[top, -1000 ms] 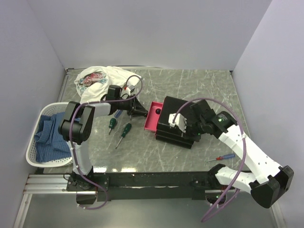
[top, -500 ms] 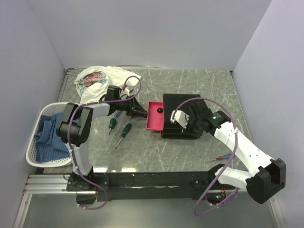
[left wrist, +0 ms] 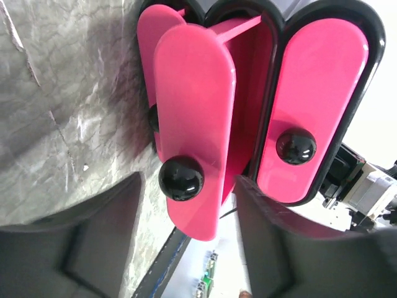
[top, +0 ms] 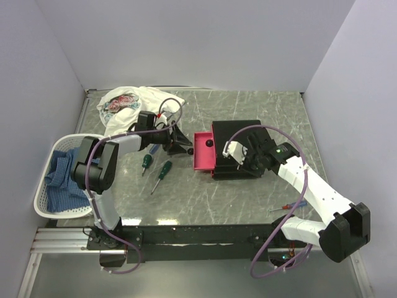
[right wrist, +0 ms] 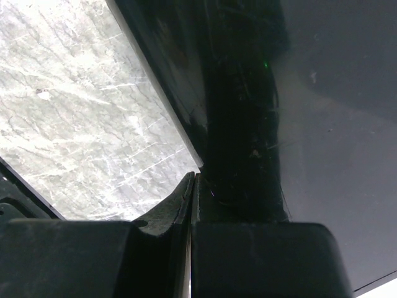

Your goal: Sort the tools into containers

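1 pink drawer (top: 202, 153) juts from the drawer unit (top: 239, 131), contents unseen; my left gripper (top: 181, 143) gapes empty at its knob (left wrist: 180, 178); right gripper (right wrist: 193, 186) shut.

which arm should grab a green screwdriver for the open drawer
Left, probably. The left gripper is open beside the pulled-out drawer, with the green screwdrivers close by; the right gripper is shut at the drawer unit.

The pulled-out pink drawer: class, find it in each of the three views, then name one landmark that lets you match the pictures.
Top external: near the middle, the pulled-out pink drawer juts left from the black drawer unit.
Left wrist: centre, its front and round black knob face the camera.
Right wrist: not in view; only the unit's black wall shows.
Shared landmark: the grey marbled table, seen in all three views.
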